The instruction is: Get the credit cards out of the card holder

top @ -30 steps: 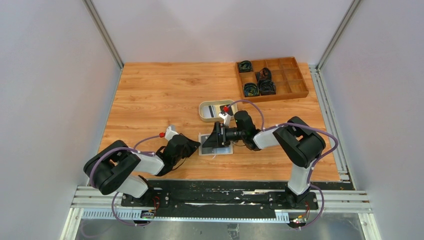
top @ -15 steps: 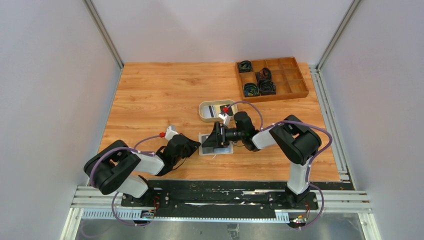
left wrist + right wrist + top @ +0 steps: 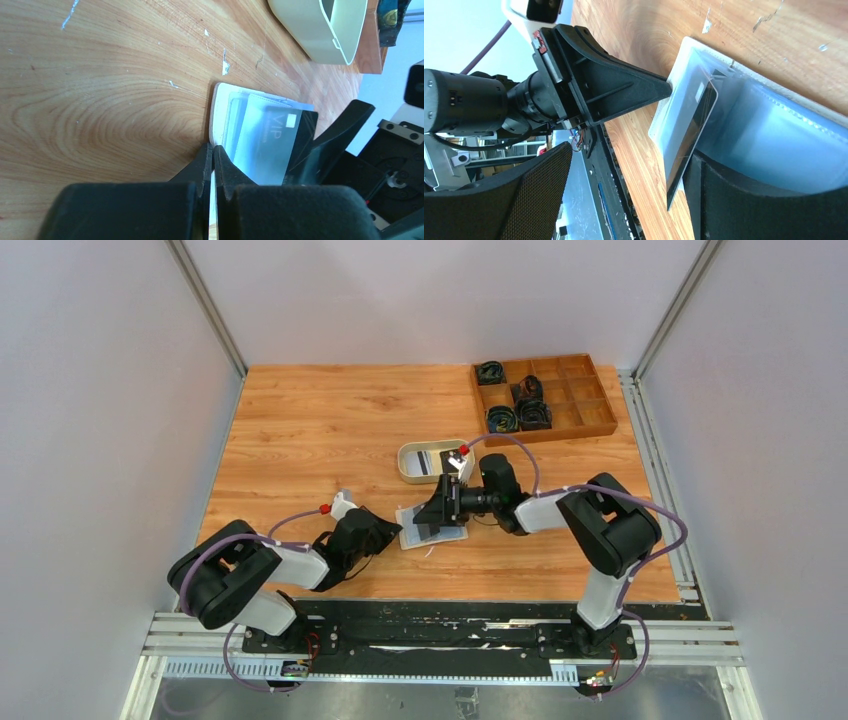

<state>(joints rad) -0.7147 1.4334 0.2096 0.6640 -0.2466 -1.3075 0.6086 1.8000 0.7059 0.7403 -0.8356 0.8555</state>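
Note:
The card holder (image 3: 418, 536) lies open on the table, cream outside and pale blue inside (image 3: 769, 145). My left gripper (image 3: 388, 532) is shut on its near left edge (image 3: 215, 125). A black credit card (image 3: 280, 145) marked VIP stands tilted, partly out of a pocket; it also shows in the right wrist view (image 3: 689, 135). My right gripper (image 3: 440, 512) is open over the holder, and the card leans against one of its fingers (image 3: 754, 200). The other finger (image 3: 524, 200) stands well apart from it.
An oval beige tray (image 3: 410, 466) holding cards stands just behind the card holder, and its wall shows in the left wrist view (image 3: 320, 35). A brown wooden compartment box (image 3: 590, 415) with dark coiled items sits at the back right.
My right gripper has moved slightly toward the back right. The black card has come further out and the card holder has turned slightly. The left arm has held still.

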